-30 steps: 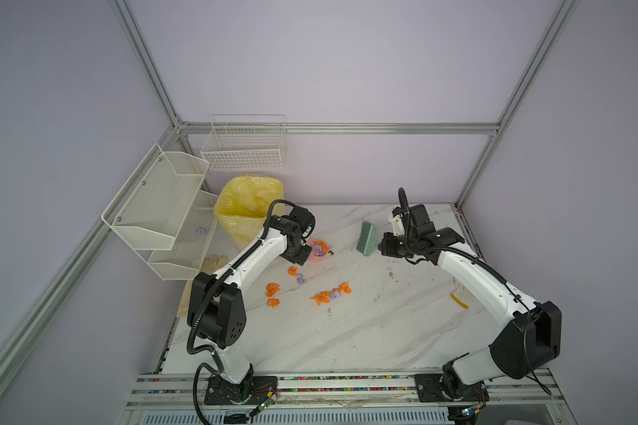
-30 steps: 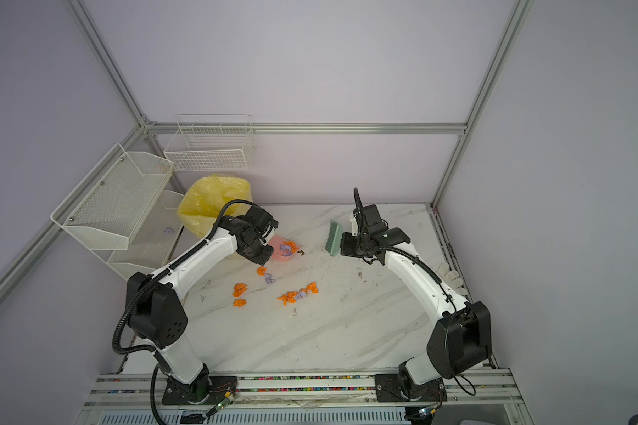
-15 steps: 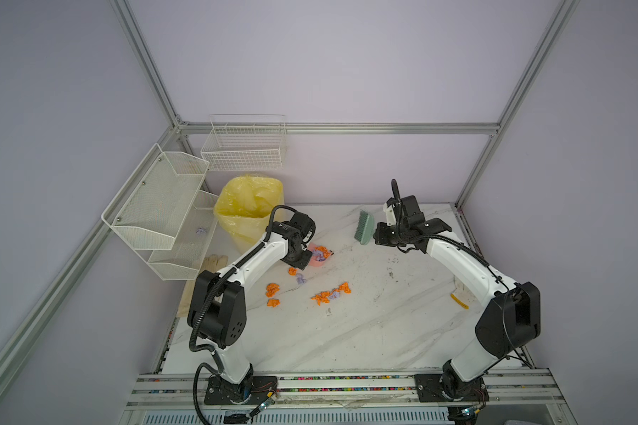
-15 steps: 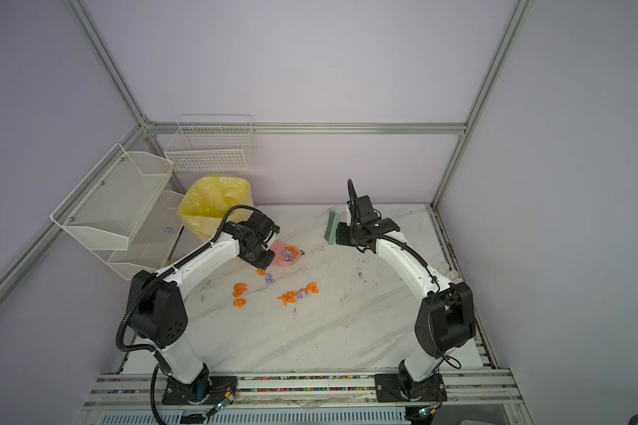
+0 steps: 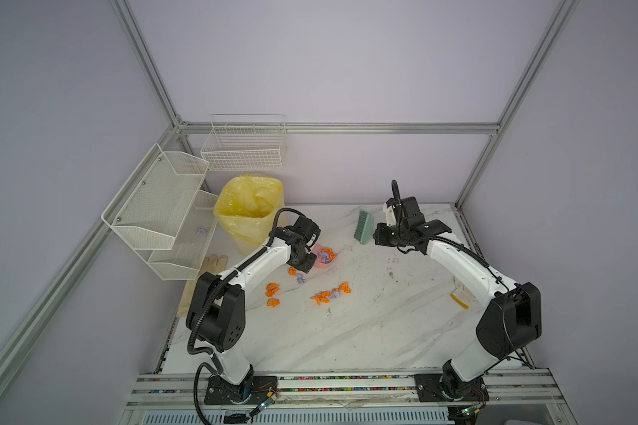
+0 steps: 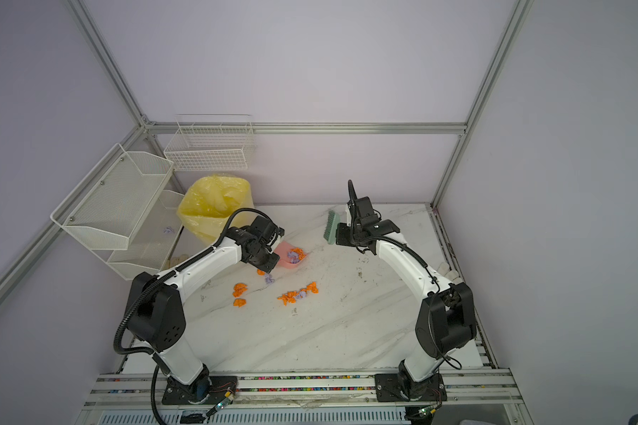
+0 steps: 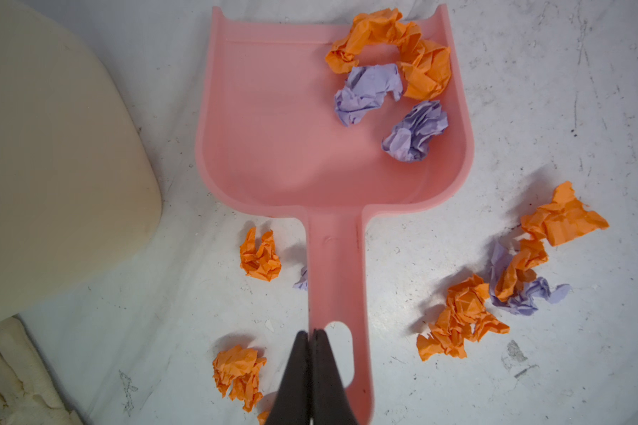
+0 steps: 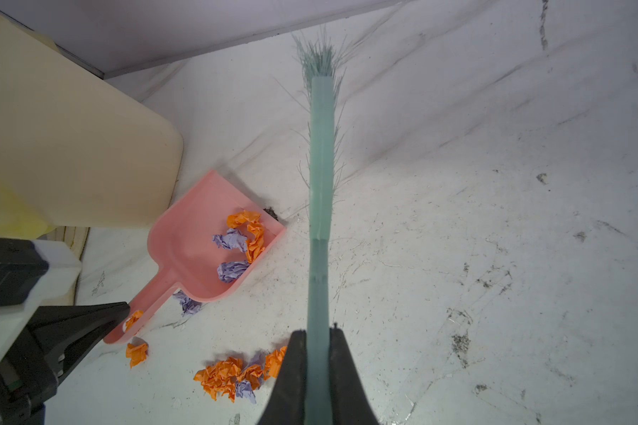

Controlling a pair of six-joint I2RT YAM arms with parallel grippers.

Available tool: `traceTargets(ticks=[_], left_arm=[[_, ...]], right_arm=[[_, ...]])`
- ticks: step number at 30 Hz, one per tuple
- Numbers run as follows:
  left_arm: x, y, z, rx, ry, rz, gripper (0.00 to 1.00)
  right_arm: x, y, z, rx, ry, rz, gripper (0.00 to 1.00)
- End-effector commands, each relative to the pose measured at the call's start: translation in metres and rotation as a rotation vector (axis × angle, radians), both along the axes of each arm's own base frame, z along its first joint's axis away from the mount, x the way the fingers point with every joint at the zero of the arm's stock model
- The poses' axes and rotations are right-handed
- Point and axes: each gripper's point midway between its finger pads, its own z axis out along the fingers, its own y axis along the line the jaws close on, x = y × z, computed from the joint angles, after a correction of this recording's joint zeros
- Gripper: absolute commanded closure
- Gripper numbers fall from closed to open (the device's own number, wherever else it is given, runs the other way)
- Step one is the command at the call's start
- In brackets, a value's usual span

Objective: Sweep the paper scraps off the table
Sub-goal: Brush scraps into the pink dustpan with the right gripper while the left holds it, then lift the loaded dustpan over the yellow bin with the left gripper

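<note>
Orange and lilac paper scraps lie on the table [image 5: 383, 323] in both top views: a cluster [image 5: 330, 294] [image 6: 297, 293] and single wads [image 5: 272, 289] to its left. More scraps [image 7: 391, 62] sit in the pink dustpan [image 7: 273, 128] [image 5: 319, 265], which is held up off the marble. My left gripper [image 7: 312, 333] is shut on the edge of the dustpan's handle, beside its hang hole. My right gripper [image 8: 318, 335] [image 5: 376, 235] is shut on the handle of a green brush [image 8: 321, 165] [image 5: 363, 229]. The brush is held off the table near the back, right of the dustpan.
A bin lined with a yellow bag [image 5: 251, 209] stands at the back left, just behind the dustpan. White wire racks [image 5: 163, 206] hang on the left wall and one holds a lilac wad [image 5: 200, 230]. Beige gloves [image 5: 214, 263] lie at the left edge, a yellow strip [image 5: 459, 300] at the right.
My right arm has carried the brush a little toward the back wall and its elbow has swung. The left gripper and dustpan have shifted only slightly toward the front.
</note>
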Motion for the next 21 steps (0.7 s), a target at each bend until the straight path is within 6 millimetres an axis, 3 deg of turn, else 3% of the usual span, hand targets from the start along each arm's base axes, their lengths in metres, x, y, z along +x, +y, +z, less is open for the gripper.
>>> traceTargets(ticks=[1,14,21], left_arm=[[-0.002,-0.007,0.009,-0.048,-0.041,-0.005,1.0],[-0.002,-0.005,0.051,-0.11,-0.196,0.013,1.0],[-0.001,0.006,0.097,-0.123,-0.323,0.044,1.0]], right_arm=[[0.008,0.0,0.018,0.013,-0.063,0.002,1.0],[0.004,-0.013,0.037,-0.004,-0.11,-0.051,1.0],[-0.003,-0.024,0.047,-0.007,-0.127,-0.088,1.0]])
